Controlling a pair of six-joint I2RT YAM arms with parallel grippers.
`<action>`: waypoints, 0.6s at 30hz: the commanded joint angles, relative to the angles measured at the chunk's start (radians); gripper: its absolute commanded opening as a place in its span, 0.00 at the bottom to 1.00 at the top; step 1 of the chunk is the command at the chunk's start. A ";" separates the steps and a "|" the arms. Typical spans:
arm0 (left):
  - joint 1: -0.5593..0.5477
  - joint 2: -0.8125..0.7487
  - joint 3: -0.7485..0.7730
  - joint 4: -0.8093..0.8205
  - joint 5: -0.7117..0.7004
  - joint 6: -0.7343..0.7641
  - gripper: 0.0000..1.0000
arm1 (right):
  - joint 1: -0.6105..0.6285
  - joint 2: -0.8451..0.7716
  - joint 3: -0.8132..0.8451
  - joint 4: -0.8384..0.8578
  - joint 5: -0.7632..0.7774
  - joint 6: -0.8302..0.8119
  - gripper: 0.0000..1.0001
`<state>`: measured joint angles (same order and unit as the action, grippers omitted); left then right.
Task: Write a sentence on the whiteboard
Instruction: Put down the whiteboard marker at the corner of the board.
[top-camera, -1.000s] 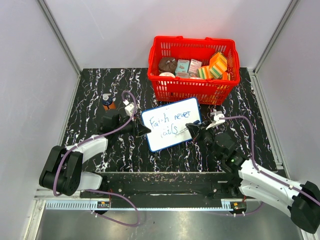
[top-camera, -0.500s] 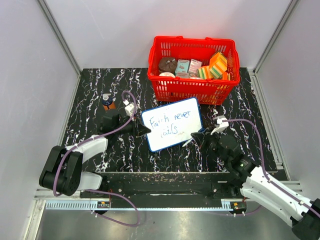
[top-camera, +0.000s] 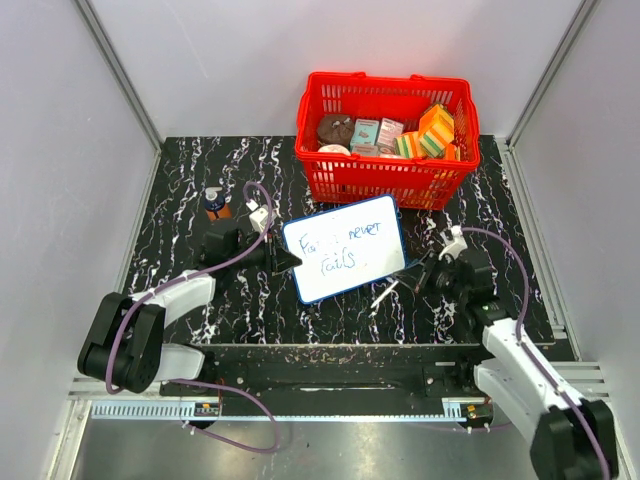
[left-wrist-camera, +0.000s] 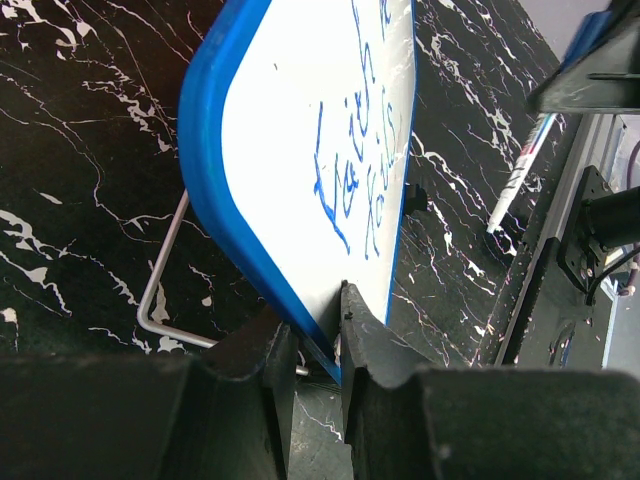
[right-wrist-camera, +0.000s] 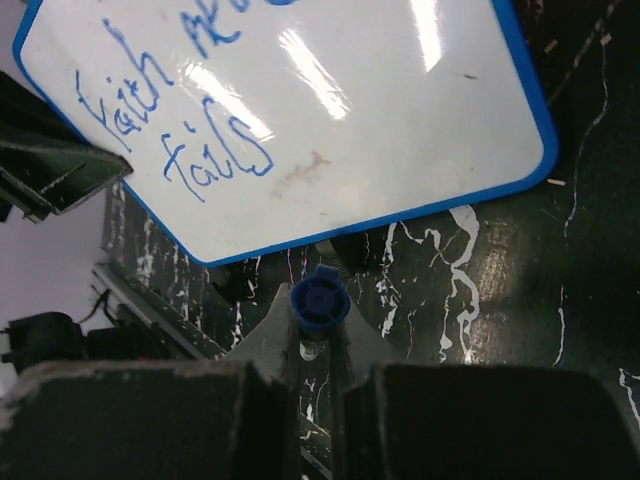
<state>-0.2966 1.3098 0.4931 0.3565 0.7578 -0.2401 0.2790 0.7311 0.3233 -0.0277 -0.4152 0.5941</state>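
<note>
The whiteboard (top-camera: 345, 262) is a flat, glossy white rectangle with a thin blue frame and rounded corners. It sits in the middle of the top view, tilted so that its right end lies higher in the frame. The sentence (top-camera: 338, 250) is loose blue marker handwriting in two lines, "Faith never" above "fails". Glare washes out part of the upper line from above. The right wrist view shows the strokes (right-wrist-camera: 165, 110) clearly, with a faint reddish smudge beside them. In the left wrist view a bent loop of metal wire (left-wrist-camera: 160, 290) shows behind the board (left-wrist-camera: 290, 130).

The left gripper (top-camera: 293, 261), with dark matte fingers, pinches the board's blue frame at its left edge. The right gripper (top-camera: 418, 283) is lower right of the board, its jaws pressed on a marker (top-camera: 385, 296) with a white barrel. The marker's round blue end (right-wrist-camera: 318, 300) is clear of the board.

The table (top-camera: 190, 180) is black with white marble-like veins. A red plastic lattice basket (top-camera: 380, 185) holding small boxes and packets stands just above the board. A small bottle (top-camera: 215, 203) stands at upper left.
</note>
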 joint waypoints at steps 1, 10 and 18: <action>0.008 -0.023 -0.007 0.024 -0.126 0.131 0.00 | -0.202 0.131 -0.082 0.164 -0.379 0.116 0.00; 0.008 -0.029 -0.011 0.024 -0.129 0.131 0.00 | -0.251 0.503 -0.023 0.175 -0.338 0.081 0.00; 0.008 -0.076 -0.021 0.006 -0.140 0.140 0.00 | -0.251 0.613 -0.003 0.212 -0.315 0.096 0.37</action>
<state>-0.2974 1.2808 0.4877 0.3367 0.7483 -0.2321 0.0311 1.3529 0.2878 0.1341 -0.7277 0.6895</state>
